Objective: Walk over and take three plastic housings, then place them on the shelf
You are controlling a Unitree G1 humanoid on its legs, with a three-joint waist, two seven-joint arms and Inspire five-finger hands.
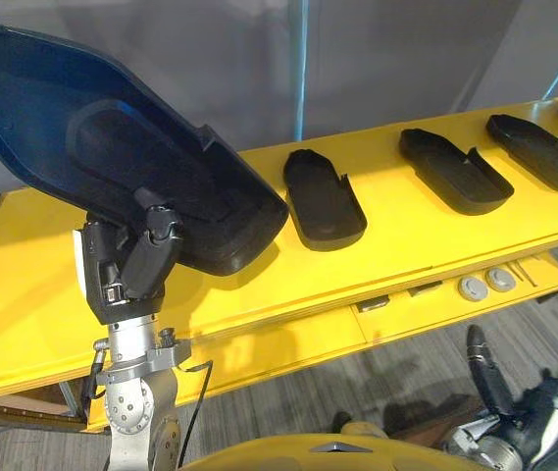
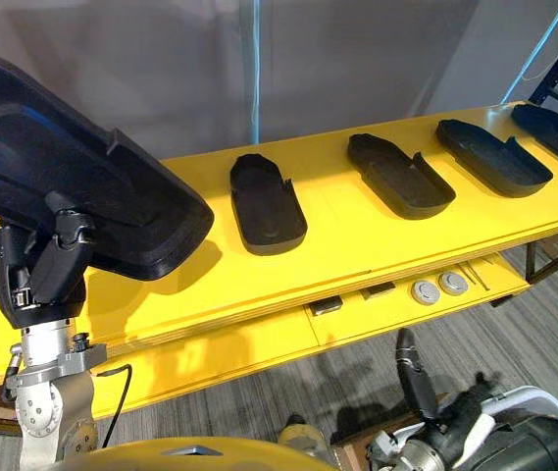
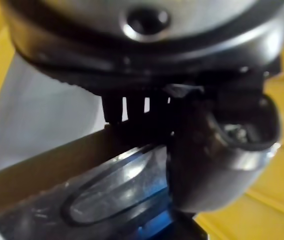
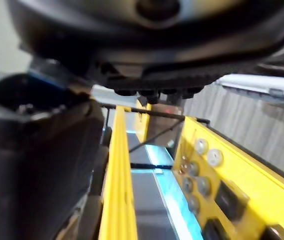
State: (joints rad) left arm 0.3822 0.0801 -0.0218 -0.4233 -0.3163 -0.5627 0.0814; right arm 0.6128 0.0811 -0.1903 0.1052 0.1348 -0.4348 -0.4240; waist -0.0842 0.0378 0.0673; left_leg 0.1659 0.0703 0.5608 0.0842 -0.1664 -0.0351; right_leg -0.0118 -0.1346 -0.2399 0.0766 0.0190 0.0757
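My left hand [image 1: 146,260] grips a housing [image 1: 112,167] by its long side edge, thumb [image 3: 221,165] curled over the rim onto the hollow inner face, fingers tucked behind it; the housing stands tilted, its far end rising up and away to the left of the hand, its low end hanging just over the shelf [image 1: 406,240]; whether that end touches the yellow board I cannot tell; just right of the hand a second housing [image 1: 323,199] lies hollow side up on the shelf, apart from the one I hold; further right lies a third housing [image 1: 453,170], and beyond that a fourth housing [image 1: 538,150], all spaced along the same board; two discs [image 1: 484,285] sit on a lower ledge at the shelf's front edge; my right hand [image 2: 411,378] hangs low, well to the right and nearer than the shelf, above the floor [image 1: 357,378], one dark digit standing straight, nothing in its grasp.
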